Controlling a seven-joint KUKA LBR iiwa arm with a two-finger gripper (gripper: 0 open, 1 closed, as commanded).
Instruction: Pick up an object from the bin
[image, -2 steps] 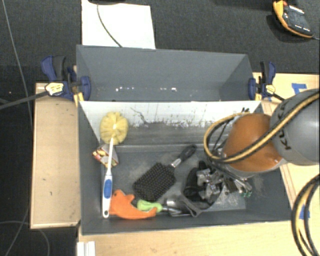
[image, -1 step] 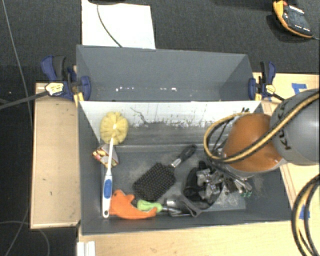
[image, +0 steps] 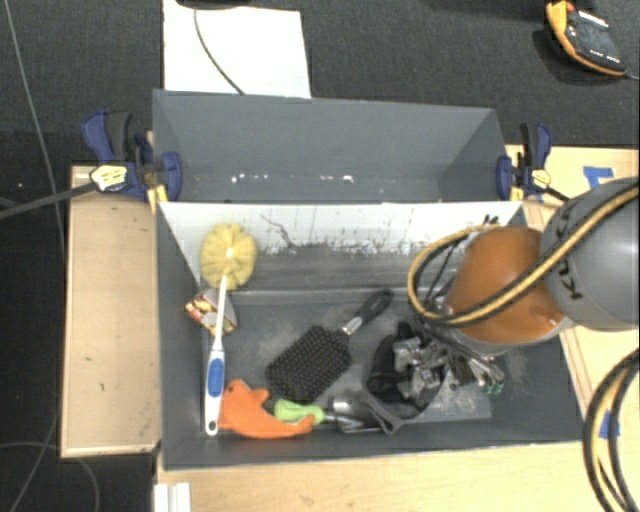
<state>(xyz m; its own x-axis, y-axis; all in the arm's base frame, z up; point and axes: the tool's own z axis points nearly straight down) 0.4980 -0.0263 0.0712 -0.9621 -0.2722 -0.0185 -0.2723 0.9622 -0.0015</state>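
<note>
My gripper (image: 428, 375) is low in the right half of the bin, below the orange cover, its metal fingers down against a crumpled black thing (image: 388, 378) with a strap. Whether anything sits between the fingers is hidden. Just left of it lies a black hairbrush (image: 322, 356), handle pointing up and right. A small metallic piece (image: 347, 408) rests near the bin's front, beside the black strap.
A dish brush with a yellow fluffy head (image: 228, 255) and white and blue handle lies along the left wall. An orange toy (image: 262, 412) sits at the front left. A small brown wrapped item (image: 208, 314) lies by the brush handle.
</note>
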